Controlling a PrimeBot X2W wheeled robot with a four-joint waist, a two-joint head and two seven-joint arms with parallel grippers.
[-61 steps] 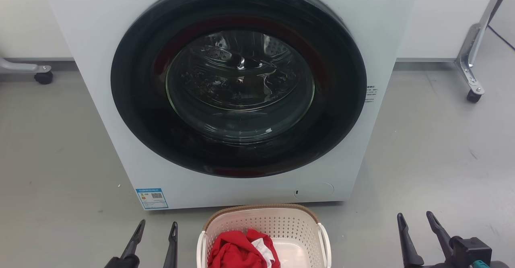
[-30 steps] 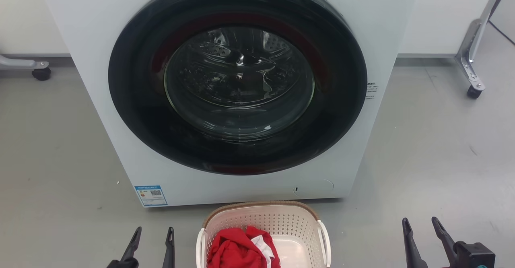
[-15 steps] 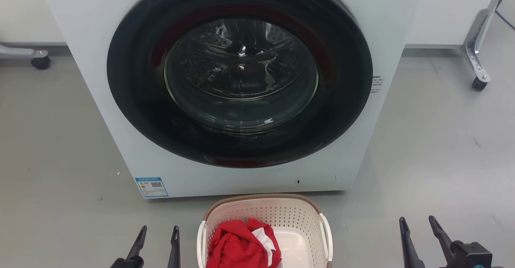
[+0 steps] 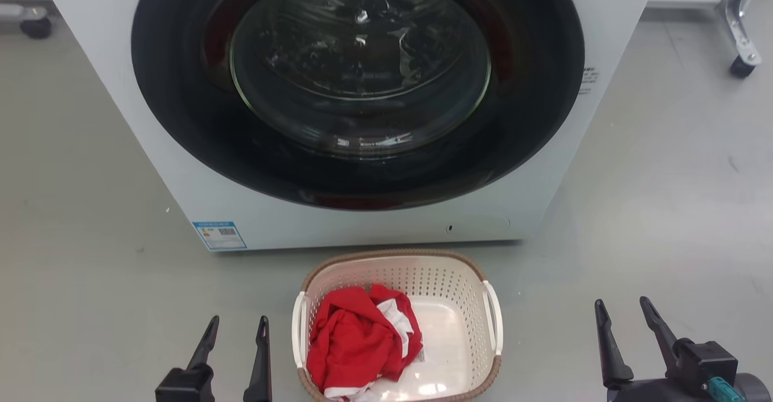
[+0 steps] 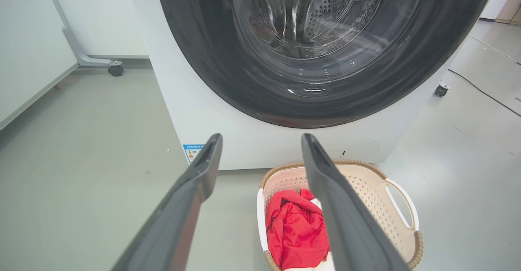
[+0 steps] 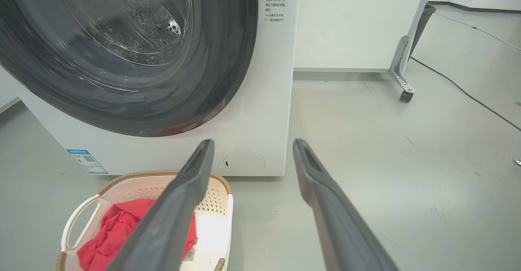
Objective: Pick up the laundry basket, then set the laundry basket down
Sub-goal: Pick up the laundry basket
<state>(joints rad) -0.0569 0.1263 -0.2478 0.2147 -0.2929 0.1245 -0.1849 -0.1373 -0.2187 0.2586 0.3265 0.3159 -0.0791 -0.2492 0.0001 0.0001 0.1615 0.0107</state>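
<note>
The laundry basket [image 4: 423, 276] stands on the floor [image 4: 90, 281] just before the washing machine [image 4: 175, 166], between the left pincer [image 4: 238, 320] and the right pincer [image 4: 621, 302], both spread wide, empty and apart from its handles [image 4: 494, 323]. A lift by one handle alone would likely tilt it and spill the red garment [image 4: 350, 338] heaped at its left side. The machine front, close behind the far rim, could be struck on a forward swing.

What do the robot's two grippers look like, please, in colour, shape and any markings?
The left gripper and the right gripper each have two long, matte dark grey fingers with flat inner faces that taper to narrow tips. Each pair rises from a black boxy mount. A small teal connector sits at the base of the right mount.
</note>
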